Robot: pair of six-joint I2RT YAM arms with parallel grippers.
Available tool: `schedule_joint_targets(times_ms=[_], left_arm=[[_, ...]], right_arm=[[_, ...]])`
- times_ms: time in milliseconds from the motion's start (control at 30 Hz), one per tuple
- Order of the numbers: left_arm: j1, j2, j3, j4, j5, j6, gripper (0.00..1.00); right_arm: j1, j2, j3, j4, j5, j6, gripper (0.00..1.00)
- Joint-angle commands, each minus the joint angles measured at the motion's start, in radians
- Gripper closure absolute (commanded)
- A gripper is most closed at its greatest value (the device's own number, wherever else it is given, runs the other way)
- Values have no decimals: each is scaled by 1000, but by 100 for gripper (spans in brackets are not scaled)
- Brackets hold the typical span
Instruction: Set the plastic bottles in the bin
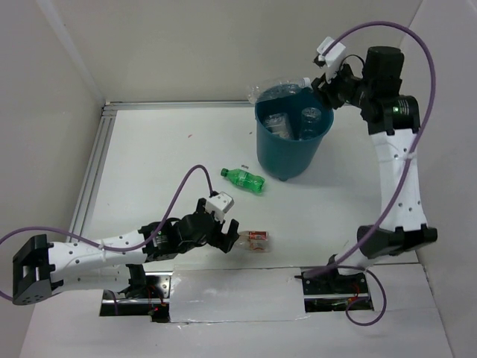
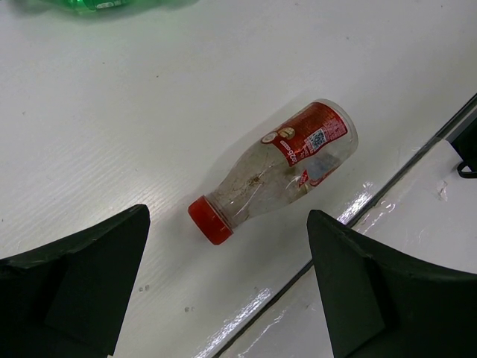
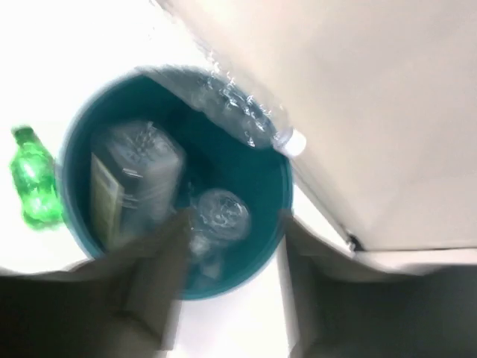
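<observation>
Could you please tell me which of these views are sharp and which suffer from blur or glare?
Top external: sharp and evenly lit, the bin and green bottle crisp. Left wrist: the red-capped bottle is in focus, with bright glare streaks on the glossy table near it. Right wrist: blurred throughout, the bin's contents smeared, the table washed out to white.

We find the bin (image 1: 292, 145) at the back of the table (image 1: 149, 149), just right of centre, with a flat labelled bottle (image 1: 277, 123) and a rounder bottle (image 1: 311, 118) inside and a third bottle (image 1: 274, 91) across its far rim. A soda bottle (image 1: 244, 180) lies just left of its base; a small capped bottle (image 1: 258, 239) lies nearer us, apart.
</observation>
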Motion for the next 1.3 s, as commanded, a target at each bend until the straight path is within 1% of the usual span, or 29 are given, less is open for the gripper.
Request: schedule_joint_targets(times_ms=[0, 33, 67, 100, 133, 167, 267, 400, 433, 467, 500, 533, 600, 767, 833, 900, 1100, 1200, 1267], left_arm=[[-6, 3, 3, 45, 15, 7, 0], [-6, 16, 12, 45, 15, 7, 0], [-6, 32, 12, 55, 15, 16, 0], [-6, 32, 21, 56, 24, 16, 0], [-6, 44, 31, 56, 24, 16, 0], [-6, 44, 31, 56, 24, 16, 0], [-6, 44, 22, 68, 24, 7, 0], [-15, 26, -2, 77, 24, -39, 2], [-15, 15, -12, 77, 24, -53, 2], [-15, 15, -23, 77, 24, -53, 2], [-24, 4, -23, 68, 14, -62, 2], [-24, 4, -32, 68, 14, -62, 2], [-24, -5, -32, 56, 1, -73, 2], [-34, -14, -32, 43, -18, -73, 2], [-34, -14, -32, 43, -19, -73, 2], [-34, -14, -41, 43, -19, -73, 2], [-34, 6, -41, 63, -8, -44, 2], [-34, 30, -32, 72, 1, -35, 2], [-34, 42, -20, 72, 1, -21, 2]], right_arm=[[-2, -105, -159, 243, -52, 129, 49], [-2, -137, -217, 395, -75, 184, 57], [-2, -137, -318, 468, -75, 208, 68], [10, -147, -355, 534, -86, 228, 84], [24, -138, -385, 655, -86, 258, 87], [24, -124, -403, 700, -74, 309, 88], [51, -33, -382, 794, -57, 380, 86], [51, 83, -284, 863, -66, 442, 86], [61, 109, -258, 863, -66, 442, 85], [61, 169, -227, 836, -80, 451, 85], [61, 201, -154, 816, -91, 451, 83], [61, 232, -118, 793, -103, 451, 82], [61, 292, -72, 765, -124, 451, 82], [70, 310, -38, 690, -155, 384, 79], [70, 320, -23, 607, -198, 336, 79], [70, 320, 17, 511, -207, 302, 79], [38, 329, 49, 345, -239, 204, 79], [27, 329, 49, 326, -239, 204, 79], [18, 315, 26, 357, -239, 219, 79]])
